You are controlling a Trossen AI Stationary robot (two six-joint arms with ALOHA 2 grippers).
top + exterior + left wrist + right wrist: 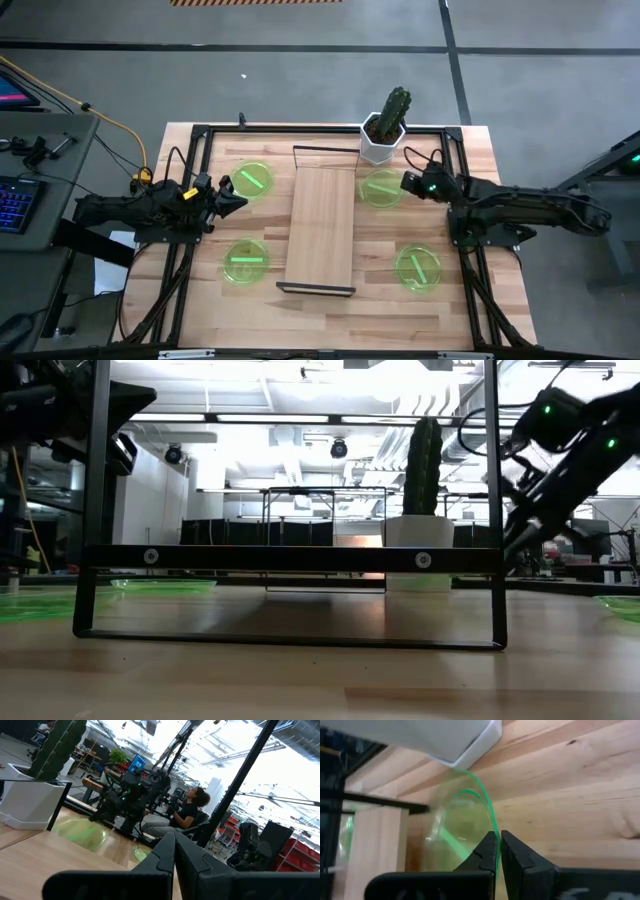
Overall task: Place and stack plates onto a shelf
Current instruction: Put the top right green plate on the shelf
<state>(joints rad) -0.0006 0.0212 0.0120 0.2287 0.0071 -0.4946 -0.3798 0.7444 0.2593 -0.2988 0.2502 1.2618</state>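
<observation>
Four green plates are around the shelf, a light-wood board with black end frames in the middle. They are the far-left plate, the near-left plate, the far-right plate and the near-right plate. My right gripper is at the far-right plate's right edge, shut on it. My left gripper hovers between the two left plates, pointing toward the shelf. It is shut and holds nothing. My right gripper pinches the far-right plate's rim, on the side toward the table's right edge, between its two fingers. The fingers come from the table's right side, slanting down. That edge is lifted off the table.
A cactus in a white pot stands at the far edge, just beyond the held plate. A black metal frame borders the table. A person sits in the room beyond the table.
</observation>
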